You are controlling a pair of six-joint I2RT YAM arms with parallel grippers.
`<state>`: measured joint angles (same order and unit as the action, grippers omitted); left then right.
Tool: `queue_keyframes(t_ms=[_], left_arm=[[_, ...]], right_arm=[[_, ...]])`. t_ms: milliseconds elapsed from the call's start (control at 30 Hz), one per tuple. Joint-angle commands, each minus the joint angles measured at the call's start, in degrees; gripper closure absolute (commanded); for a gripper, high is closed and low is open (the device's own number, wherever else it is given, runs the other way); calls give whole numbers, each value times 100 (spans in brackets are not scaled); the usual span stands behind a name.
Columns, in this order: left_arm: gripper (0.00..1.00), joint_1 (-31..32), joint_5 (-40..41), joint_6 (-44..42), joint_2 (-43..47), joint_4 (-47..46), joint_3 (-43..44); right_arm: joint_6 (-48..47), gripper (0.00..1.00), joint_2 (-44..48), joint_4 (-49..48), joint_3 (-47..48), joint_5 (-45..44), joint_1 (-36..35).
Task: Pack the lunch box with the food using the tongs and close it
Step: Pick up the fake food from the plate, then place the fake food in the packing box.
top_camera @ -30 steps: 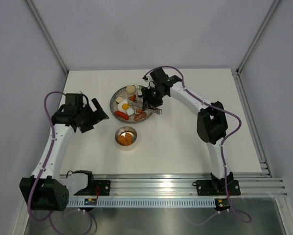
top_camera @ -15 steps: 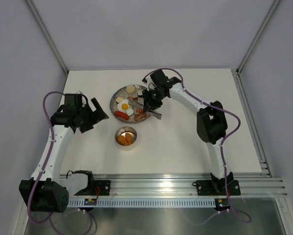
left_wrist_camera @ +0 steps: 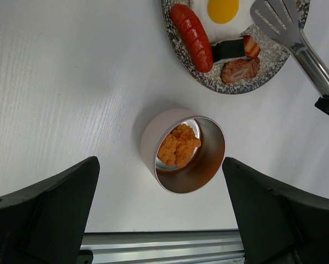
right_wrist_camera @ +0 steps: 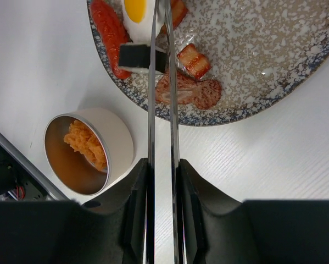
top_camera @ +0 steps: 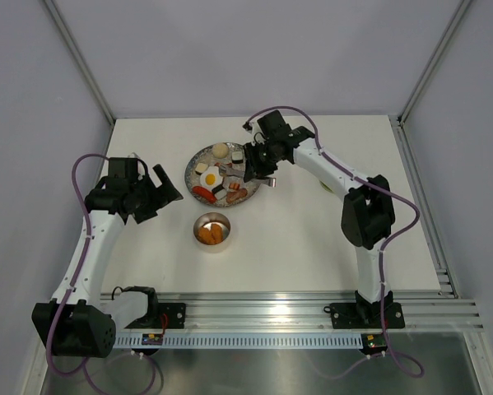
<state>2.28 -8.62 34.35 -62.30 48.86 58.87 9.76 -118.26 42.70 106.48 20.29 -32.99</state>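
**Tongs pinched over the plate**

Your right gripper (right_wrist_camera: pixel 163 165) is clamped on the tongs (right_wrist_camera: pixel 151 121), squeezing the two slim arms almost together. Their tips reach over the speckled plate (right_wrist_camera: pixel 263 66) to the edge of the fried egg, past the black-and-white roll (right_wrist_camera: pixel 134 56). The roll is not between them. Your left gripper (top_camera: pixel 162 191) hangs spread wide with nothing in it, above the surface (left_wrist_camera: pixel 54 82) to the left of the plate. The lunch box (left_wrist_camera: pixel 148 143) stands open-topped on the surface just beside the plate's near edge, with orange pieces (left_wrist_camera: pixel 178 147) inside.
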Motion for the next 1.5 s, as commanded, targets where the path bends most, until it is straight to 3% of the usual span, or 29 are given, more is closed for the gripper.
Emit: queue_keyframes(t_ms=[0, 900, 1467], left_arm=[[1, -26, -43, 2, 166, -131, 19], [1, -35, 1, -25, 219, -140, -25], [1, -26, 185, -112, 17, -35, 353]], right_arm=[[-36, 100, 558, -227, -22, -184, 3], [-18, 100, 1674, -262, -382, -474, 3], [439, 100, 3458, -69, -1831, 669, -67]])
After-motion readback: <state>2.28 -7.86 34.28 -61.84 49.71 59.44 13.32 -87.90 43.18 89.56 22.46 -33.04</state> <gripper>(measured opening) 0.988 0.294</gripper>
